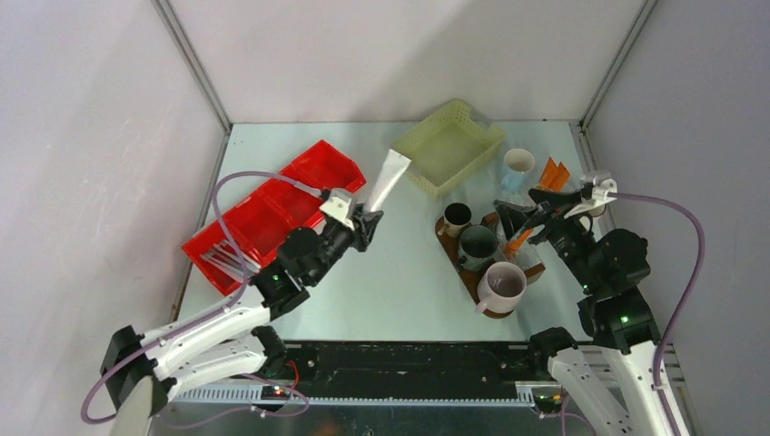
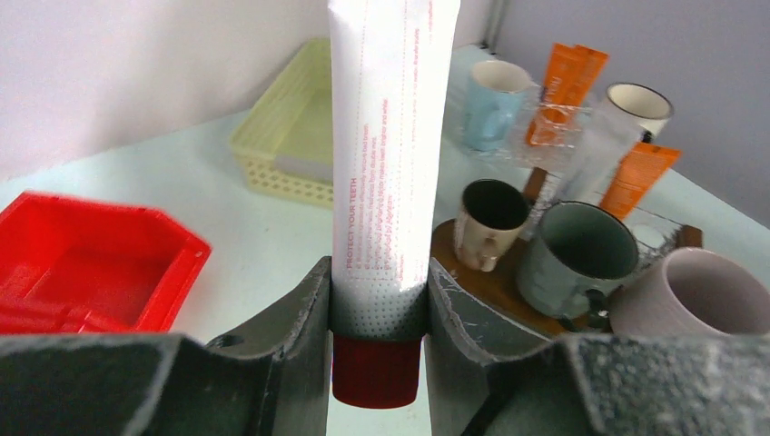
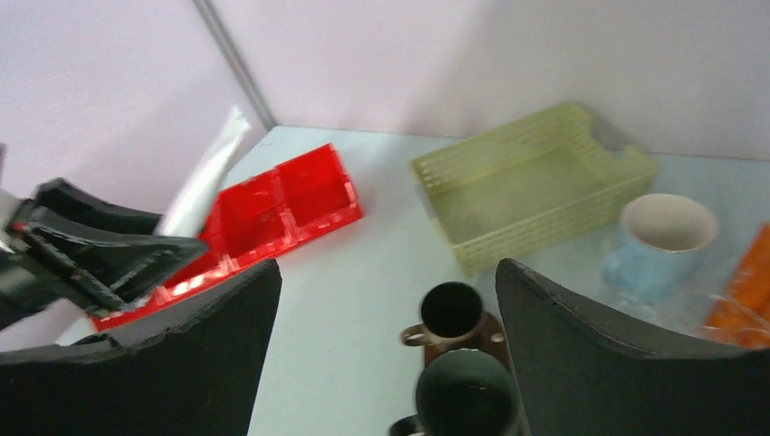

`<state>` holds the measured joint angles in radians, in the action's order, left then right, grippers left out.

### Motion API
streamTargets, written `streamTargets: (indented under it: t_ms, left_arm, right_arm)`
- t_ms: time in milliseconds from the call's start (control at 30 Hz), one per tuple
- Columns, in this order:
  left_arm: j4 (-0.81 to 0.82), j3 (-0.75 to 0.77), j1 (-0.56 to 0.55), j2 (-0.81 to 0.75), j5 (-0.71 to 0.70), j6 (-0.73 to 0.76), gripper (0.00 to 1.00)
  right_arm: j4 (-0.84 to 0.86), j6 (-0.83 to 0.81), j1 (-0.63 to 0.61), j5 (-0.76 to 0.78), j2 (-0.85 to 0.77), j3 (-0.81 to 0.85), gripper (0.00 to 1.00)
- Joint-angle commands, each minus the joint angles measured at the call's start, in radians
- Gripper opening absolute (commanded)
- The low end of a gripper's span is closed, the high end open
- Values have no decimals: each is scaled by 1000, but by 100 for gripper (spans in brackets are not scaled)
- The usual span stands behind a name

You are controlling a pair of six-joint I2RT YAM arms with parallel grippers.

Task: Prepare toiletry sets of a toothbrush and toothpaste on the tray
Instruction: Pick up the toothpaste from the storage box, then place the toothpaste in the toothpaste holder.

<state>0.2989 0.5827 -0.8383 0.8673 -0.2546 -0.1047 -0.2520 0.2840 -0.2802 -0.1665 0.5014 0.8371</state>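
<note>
**White Tube in the Air, Tray Waiting**

The left end effector [image 2: 380, 304] is clenched on a white toothpaste tube [image 2: 390, 136] just above its red cap. The tube's long flat body sticks out ahead over the counter [image 1: 390, 282], between the red bin [image 1: 272, 218] and the yellow basket [image 1: 449, 145], well apart from the tray [image 2: 481, 286]. The right end effector [image 3: 386, 300] hangs spread wide with nothing in it, over the tray's far side.

The tray is crowded: a small brown mug [image 1: 457, 218], a dark green mug [image 1: 478, 245] and a mauve mug [image 1: 502, 284] stand close together. I'd worry about that. With only the cap end pinched, the tube could swing or slip on the way over, and its free end could knock the brown mug. The two arms could also meet above the tray.

Red lettering along the tube reads "PROTECT YOUR TEETH". The finer print beside it is too small to read, and I see no brand name.
</note>
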Motion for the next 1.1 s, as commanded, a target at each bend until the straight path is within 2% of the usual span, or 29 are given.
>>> streamTargets:
  t_ms: [0, 167, 633, 833, 1067]
  left_arm:
    - [212, 31, -82, 55, 41, 155, 15]
    - [285, 57, -156, 127, 51, 228, 15]
    - [435, 140, -308, 284, 84, 248, 14]
    - [469, 162, -340, 327, 82, 243, 13]
    - [508, 171, -361, 353, 64, 232, 13]
  right_arm:
    - [47, 108, -2, -135, 51, 54, 90]
    - [92, 195, -1, -189, 88, 66, 89]
    - [259, 393, -18, -242, 213, 56, 81]
    - [305, 403, -47, -235, 230, 38, 73]
    - [334, 408, -64, -210, 228, 8, 55]
